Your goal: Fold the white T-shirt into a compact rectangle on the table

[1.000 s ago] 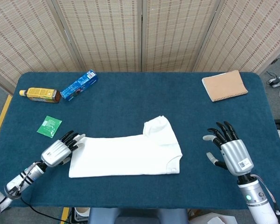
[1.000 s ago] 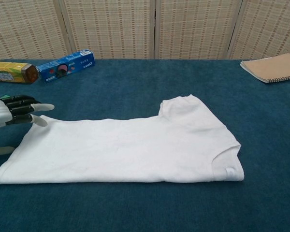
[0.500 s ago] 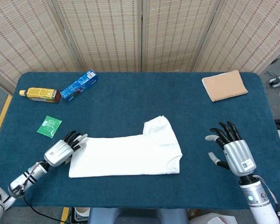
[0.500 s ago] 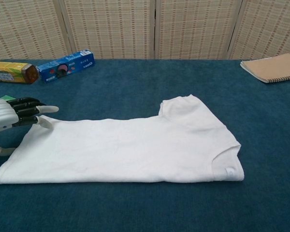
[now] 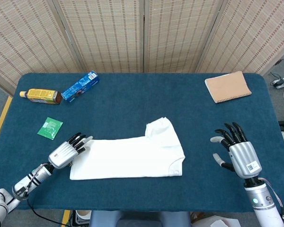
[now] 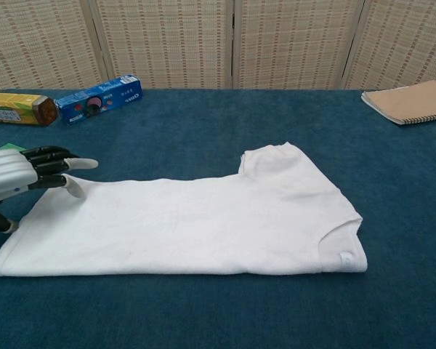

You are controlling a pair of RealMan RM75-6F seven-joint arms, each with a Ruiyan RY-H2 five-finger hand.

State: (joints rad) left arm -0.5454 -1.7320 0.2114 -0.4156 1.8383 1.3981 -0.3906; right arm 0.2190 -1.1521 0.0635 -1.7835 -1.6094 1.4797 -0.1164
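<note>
The white T-shirt [image 5: 130,156] is lying flat on the blue table [image 5: 132,104], folded lengthwise into a long band running left to right across the near-centre of the surface. One sleeve [image 5: 160,128] is sticking out from the far edge toward the right end; the collar [image 6: 344,256] is sitting at the near right corner.

The left hand [image 5: 66,152] is sitting at the shirt's left end, over the hem. In the chest view this hand [image 6: 18,174] is showing its fingers extended and slightly apart, fingertips [image 6: 80,164] reaching over the far left corner of the fabric. It is gripping nothing; whether the fingertips are actually touching the cloth cannot be told.

The right hand [image 5: 236,150] is hovering well apart from the shirt, off its right end, with bare table between them. Its fingers are spread and it is holding nothing. It is appearing in the head view only.

Other items, all away from the shirt: a bottle [image 5: 40,96] and a blue box [image 5: 80,86] at far left, a green packet [image 5: 50,128] just beyond the left hand, a brown notebook [image 5: 227,87] at far right.
</note>
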